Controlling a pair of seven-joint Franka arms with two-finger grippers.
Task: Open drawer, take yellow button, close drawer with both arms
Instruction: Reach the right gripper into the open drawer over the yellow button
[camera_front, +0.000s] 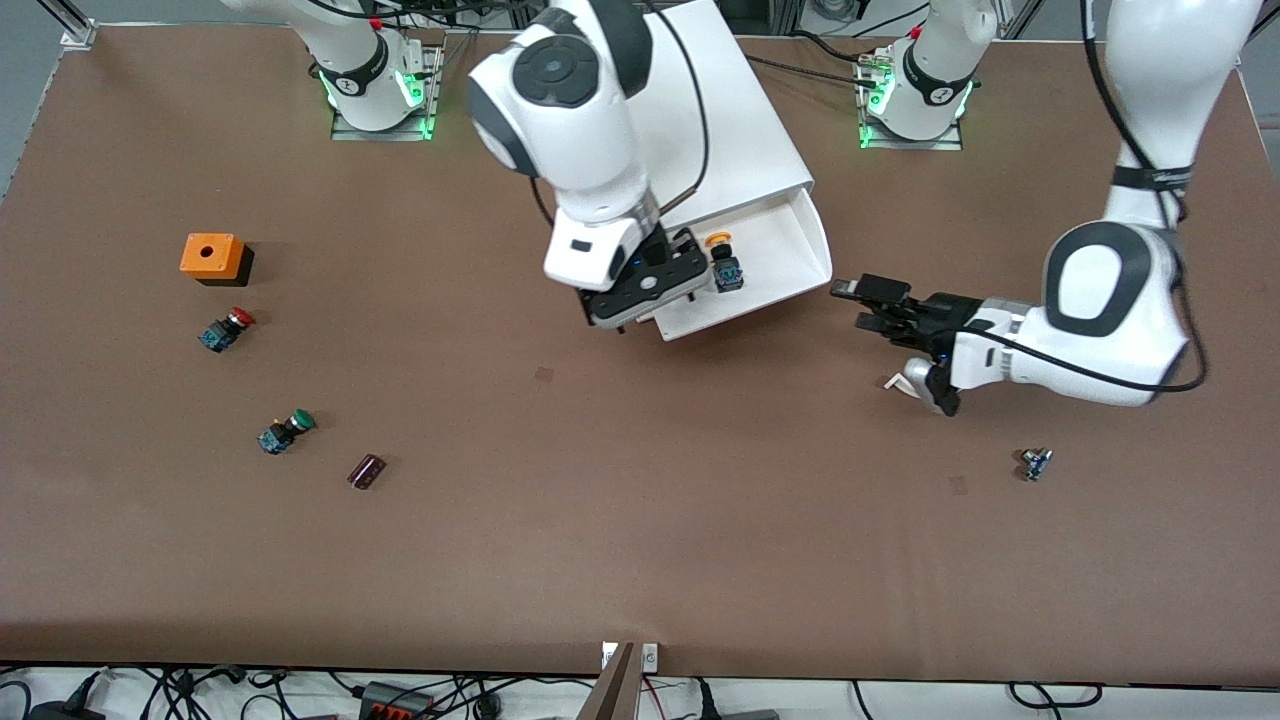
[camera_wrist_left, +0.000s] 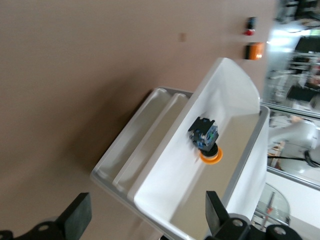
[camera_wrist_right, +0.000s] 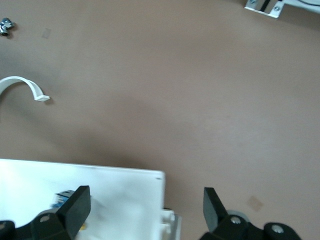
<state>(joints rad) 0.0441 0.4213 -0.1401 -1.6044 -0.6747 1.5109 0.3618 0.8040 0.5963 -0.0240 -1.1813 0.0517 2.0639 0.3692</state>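
Note:
The white cabinet (camera_front: 720, 110) stands between the arm bases, its top drawer (camera_front: 790, 250) pulled out toward the front camera. The button (camera_front: 722, 262), with an orange cap and a blue-black body, lies on its side in that drawer; it also shows in the left wrist view (camera_wrist_left: 206, 140). My right gripper (camera_front: 650, 300) hangs open over the drawer's rim, close beside the button and not touching it. The right wrist view shows that gripper (camera_wrist_right: 145, 212) over the white drawer (camera_wrist_right: 110, 195). My left gripper (camera_front: 865, 305) is open and empty just off the drawer's front, toward the left arm's end. The left wrist view shows this gripper (camera_wrist_left: 145, 220) facing the drawer (camera_wrist_left: 235, 130).
An orange box (camera_front: 212, 257), a red-capped button (camera_front: 227, 329), a green-capped button (camera_front: 285, 432) and a small dark cylinder (camera_front: 367, 471) lie toward the right arm's end. A small component (camera_front: 1035, 463) lies toward the left arm's end. Lower drawer rims (camera_wrist_left: 145, 130) jut out slightly.

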